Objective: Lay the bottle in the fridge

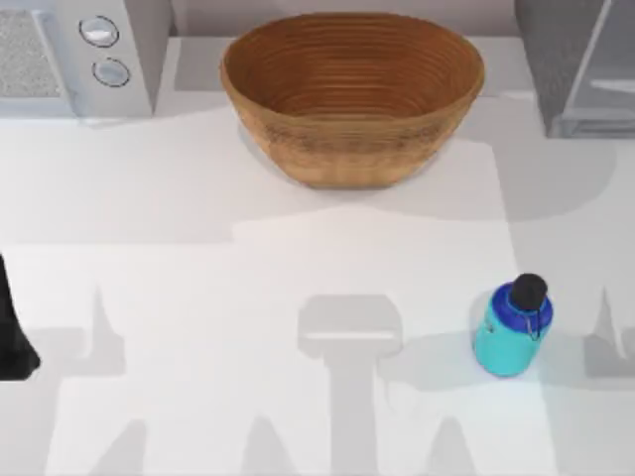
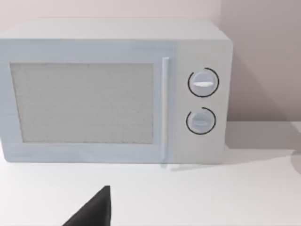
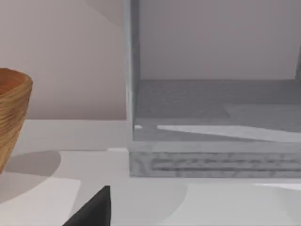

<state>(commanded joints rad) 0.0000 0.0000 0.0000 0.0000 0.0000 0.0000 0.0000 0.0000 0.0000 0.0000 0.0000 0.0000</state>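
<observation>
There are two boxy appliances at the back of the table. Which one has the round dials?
The light grey microwave at the back left has two round dials; the dark speckled fridge at the back right has none.

White table (image 1: 198, 297), pale wall (image 2: 263, 56)

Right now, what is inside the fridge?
The fridge stands open; the right wrist view shows a bare grey floor and back wall inside, nothing on them. Its upper part is out of frame. The bottle still stands on the table.

Bottle (image 1: 508, 332): turquoise body, dark blue shoulder, black cap. Fridge (image 1: 571, 59): dark grey, speckled. Basket (image 1: 352, 94): brown, ribbed weave. Microwave (image 2: 113, 92): pale grey.
</observation>
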